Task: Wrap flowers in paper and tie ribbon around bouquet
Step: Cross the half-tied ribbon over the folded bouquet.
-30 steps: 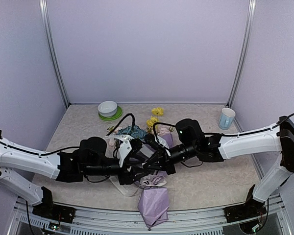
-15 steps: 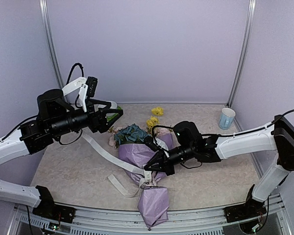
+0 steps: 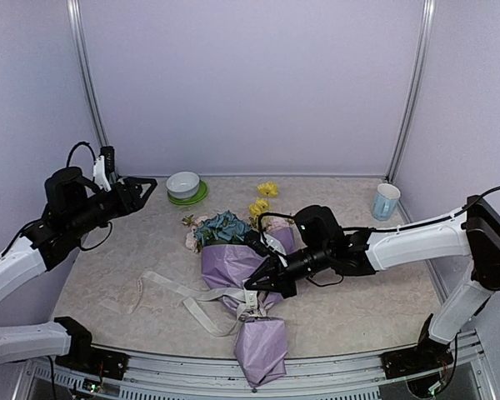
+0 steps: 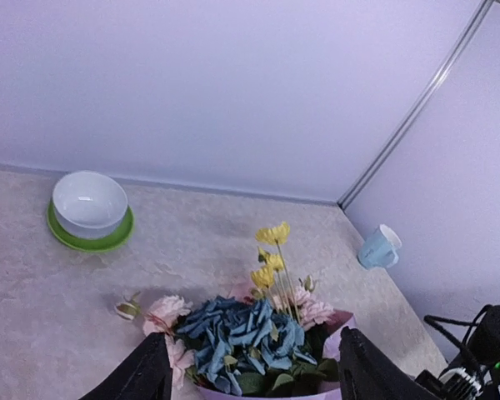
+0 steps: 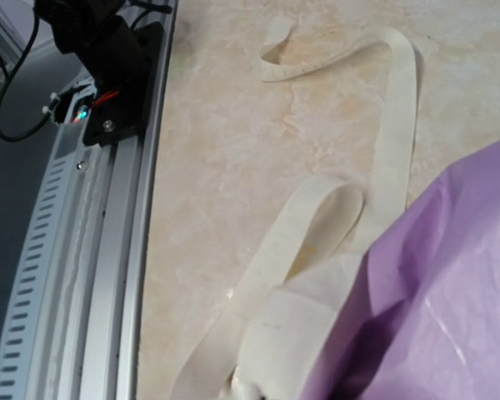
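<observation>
The bouquet lies mid-table: lilac paper (image 3: 233,268) rolled round the flowers (image 3: 223,227), whose blue and yellow heads point toward the back wall. The cream ribbon (image 3: 168,289) goes round the cone's narrow waist, and its loose ends trail left over the tabletop. My right gripper (image 3: 253,286) is shut on the ribbon at that waist. In the right wrist view the ribbon (image 5: 317,218) loops beside the paper (image 5: 450,292), and my fingers do not show. My left gripper (image 3: 142,189) hangs open and empty, high at the left. Its wrist view looks down on the flowers (image 4: 248,329) between the fingers (image 4: 152,371).
A white bowl on a green plate (image 3: 184,185) stands at the back, also in the left wrist view (image 4: 89,204). A pale blue cup (image 3: 386,201) is at the back right. A yellow bloom (image 3: 267,189) on a long stem rises out of the bouquet. The paper's tail (image 3: 262,350) overhangs the front rail.
My left gripper let go of the ribbon, then rose and drew back to the far left. The ribbon's free end dropped flat on the table. The right arm stayed at the bouquet's waist.
</observation>
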You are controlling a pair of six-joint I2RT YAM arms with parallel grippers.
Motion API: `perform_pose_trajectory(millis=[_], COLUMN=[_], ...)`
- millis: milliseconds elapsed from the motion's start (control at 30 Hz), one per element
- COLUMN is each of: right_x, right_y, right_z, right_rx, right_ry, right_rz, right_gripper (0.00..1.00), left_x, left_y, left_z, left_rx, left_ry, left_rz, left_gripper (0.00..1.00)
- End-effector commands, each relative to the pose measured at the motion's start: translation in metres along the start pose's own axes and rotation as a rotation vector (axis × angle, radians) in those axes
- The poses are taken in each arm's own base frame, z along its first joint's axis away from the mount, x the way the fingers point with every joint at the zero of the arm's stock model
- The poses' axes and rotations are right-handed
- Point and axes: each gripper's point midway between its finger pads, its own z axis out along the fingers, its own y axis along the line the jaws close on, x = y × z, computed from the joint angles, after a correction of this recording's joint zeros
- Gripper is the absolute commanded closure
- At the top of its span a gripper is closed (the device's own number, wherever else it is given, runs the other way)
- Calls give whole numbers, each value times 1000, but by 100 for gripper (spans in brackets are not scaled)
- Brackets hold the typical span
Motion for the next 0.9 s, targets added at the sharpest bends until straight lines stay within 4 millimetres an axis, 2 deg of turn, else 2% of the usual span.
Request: perform_pose_trajectory(millis=[0, 67, 100, 133, 200, 333, 467, 533, 600, 700, 867], right_x=[-20, -20, -20, -19, -18, -19, -20, -20, -20, -22, -21], right_y=[5, 5, 5, 5, 6, 7, 9, 9, 9, 10, 11], right_z=[-4, -5, -5, -5, -4, -4, -4, -4, -4, -6, -5], right_rx=[-18, -14, -14, -16, -22, -32, -44, -45, -42, -41, -50], right_ry=[-41, -38, -37, -35, -31, -34, -37, -36, -35, -40, -39], right_rz=[-12, -12, -12, -9, -5, -4, -5, -5, -6, -6, 1], right_gripper=[100, 100, 100, 100, 100, 100, 100, 100, 100, 100, 100], left_x=[117, 162, 172, 178, 180, 179, 199, 213, 226, 247, 260], left_y=[-2, 15, 26, 39, 67, 103, 135, 145, 152, 164, 164], left_z=[20, 18, 15, 11, 2, -20, -43, -48, -49, -51, -53], left_rx=[110, 31, -22, -82, -224, -453, -628, -670, -692, -724, -698], left_ry=[421, 536, 544, 538, 506, 448, 489, 520, 553, 603, 626], left_rz=[-14, -7, -12, -26, -55, -55, -28, -33, -58, -89, -120], left_gripper=[43, 42, 38, 32, 26, 16, 12, 13, 14, 25, 59])
